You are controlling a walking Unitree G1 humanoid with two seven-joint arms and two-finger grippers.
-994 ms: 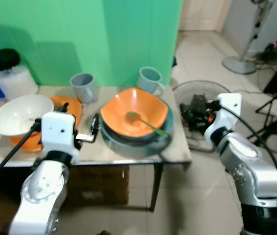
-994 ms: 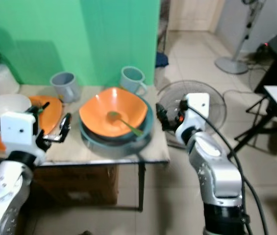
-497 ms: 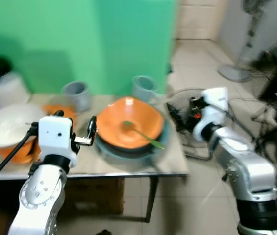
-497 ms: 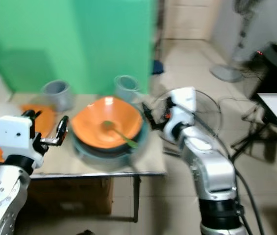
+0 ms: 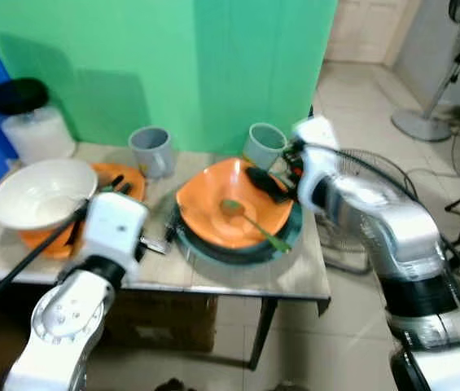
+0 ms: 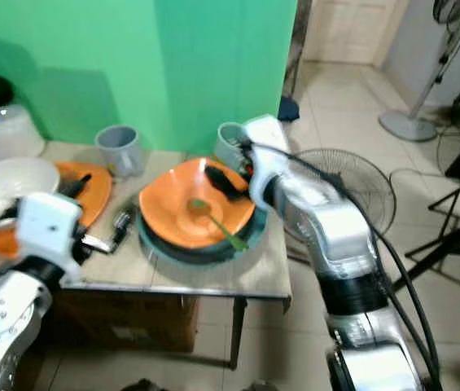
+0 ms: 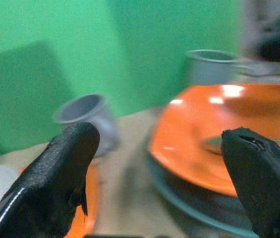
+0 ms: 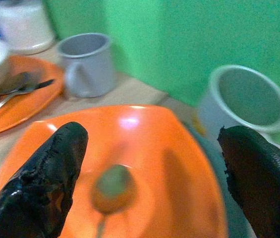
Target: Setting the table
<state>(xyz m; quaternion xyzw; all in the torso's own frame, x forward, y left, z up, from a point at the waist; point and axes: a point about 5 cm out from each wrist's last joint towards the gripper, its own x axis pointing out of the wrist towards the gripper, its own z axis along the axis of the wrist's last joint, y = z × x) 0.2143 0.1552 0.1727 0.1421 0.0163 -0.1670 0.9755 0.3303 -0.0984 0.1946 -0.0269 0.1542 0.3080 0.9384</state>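
Green panels (image 5: 213, 65) back a small table (image 5: 238, 277) with a pale, stone-like top and dark legs; a strip of blue shows at the left of the panels. Beige floor tiles (image 5: 360, 90) run off to the right, where a round fan (image 5: 360, 175) lies flat just past the table's right edge and a standing fan's base (image 5: 415, 124) sits further back.

Near the right edge of the table, an orange bowl (image 5: 234, 208) rests in a dark teal dish (image 5: 213, 248), with a green spoon (image 5: 250, 220) lying in it, handle toward the front right corner. Two grey mugs stand along the back edge: one (image 5: 151, 151) near the middle, the other (image 5: 264, 144) just behind the bowl. Toward the left edge, a white bowl (image 5: 38, 191) sits on an orange plate (image 5: 120, 175) that also carries dark cutlery. A white jar with a black lid (image 5: 30, 122) stands at the back left corner.

The right gripper (image 5: 266, 183) hovers over the back of the orange bowl, its fingers (image 8: 40, 178) spread wide on either side of the spoon, holding nothing. The left gripper (image 7: 159, 173) is well above the front of the table, just left of the teal dish, fingers (image 7: 55, 173) likewise spread and empty.
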